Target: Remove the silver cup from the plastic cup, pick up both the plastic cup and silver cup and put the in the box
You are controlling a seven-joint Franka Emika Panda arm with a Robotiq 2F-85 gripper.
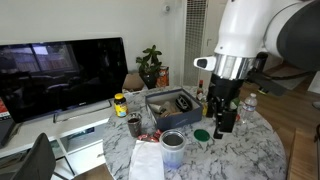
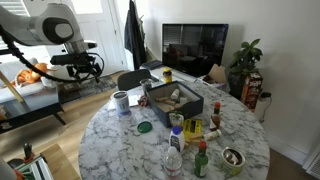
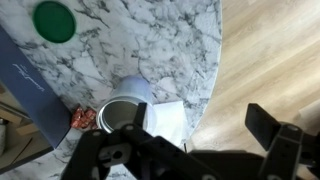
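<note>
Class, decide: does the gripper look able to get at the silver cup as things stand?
Probably yes. The gripper hangs open near the table edge, and the silver cup sits in the plastic cup close to that edge, mouth up, with nothing between them.

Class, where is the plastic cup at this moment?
In an exterior view the plastic cup stands near the edge of the marble table, just left of the box in that picture, with the green lid nearby.
</note>
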